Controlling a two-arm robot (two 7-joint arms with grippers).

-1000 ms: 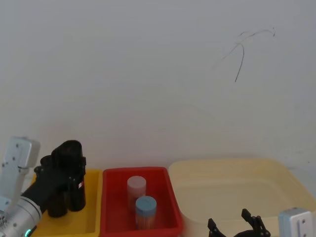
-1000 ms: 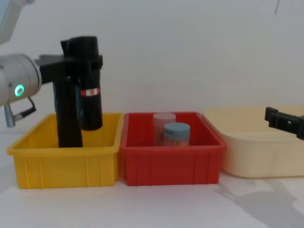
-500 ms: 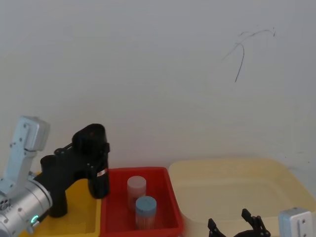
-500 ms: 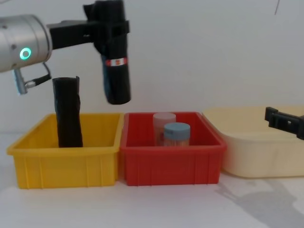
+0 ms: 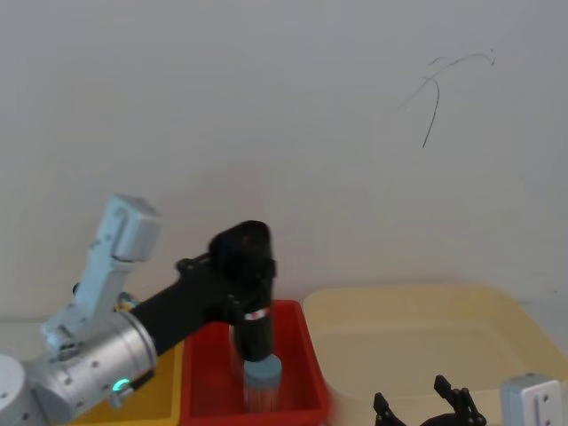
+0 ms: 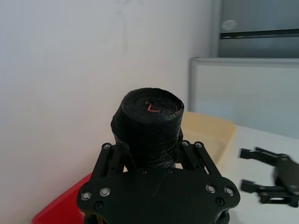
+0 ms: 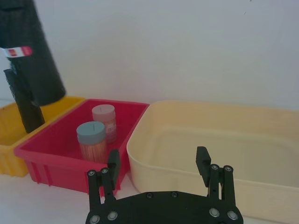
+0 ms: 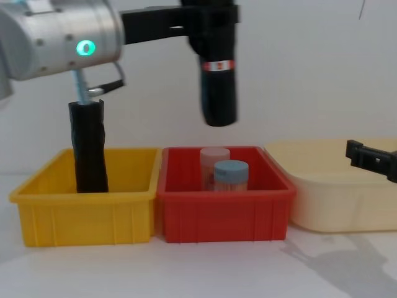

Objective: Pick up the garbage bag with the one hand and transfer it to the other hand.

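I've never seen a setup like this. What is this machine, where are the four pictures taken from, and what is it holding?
This is a robot with two arms, each ending in a two-finger tool. One camera sits on its head, one on its chest, and one on each wrist. The left tool, on the thick silver arm, is shut on a garbage bag, a black roll with a red-and-white band, and holds it upright in the air above the red bin. That bin holds a blue-lidded jar and a pale-lidded jar. Beside it, a yellow bin holds a plain black roll, and a cream tub sits on the other side. The right tool hangs open, low by the tub.
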